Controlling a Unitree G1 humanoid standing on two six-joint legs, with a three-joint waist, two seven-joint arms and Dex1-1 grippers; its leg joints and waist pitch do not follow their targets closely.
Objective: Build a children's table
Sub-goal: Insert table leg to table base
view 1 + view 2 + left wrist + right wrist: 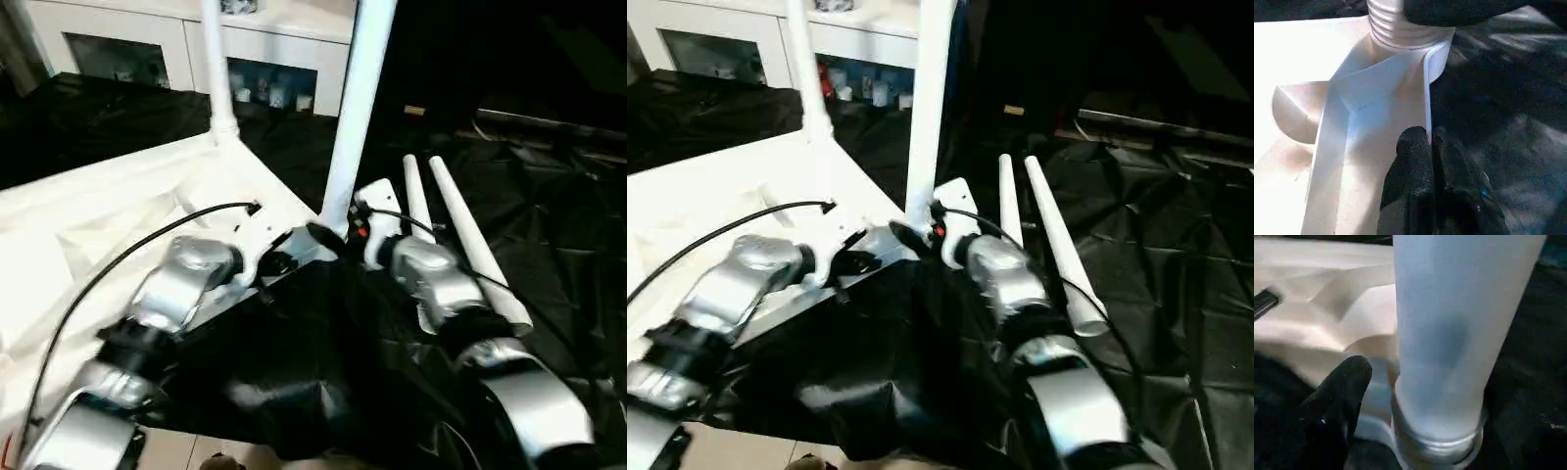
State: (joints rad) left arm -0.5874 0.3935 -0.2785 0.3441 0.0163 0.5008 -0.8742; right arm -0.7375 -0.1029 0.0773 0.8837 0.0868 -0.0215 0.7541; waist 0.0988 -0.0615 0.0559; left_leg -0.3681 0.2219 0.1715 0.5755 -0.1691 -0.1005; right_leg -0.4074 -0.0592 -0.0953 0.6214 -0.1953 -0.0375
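The children's table lies upside down: its white top [98, 215] rests on a black sheet. One white leg [358, 108] stands upright in the near corner socket, and a second leg [217, 69] stands in the far corner. Two loose legs [418, 201] [475, 235] lie side by side on the sheet to the right. My left gripper [269, 264] is shut on the top's thin rim [1426, 88] just beside the near socket. My right gripper [333, 235] is open at the base of the near leg [1449, 333], with its black finger [1347, 391] a little apart from the leg.
A white cabinet [127, 49] with glass doors stands behind the table top. The crinkled black sheet [568, 225] covers the floor to the right and front. A black cable [118, 259] runs over my left forearm.
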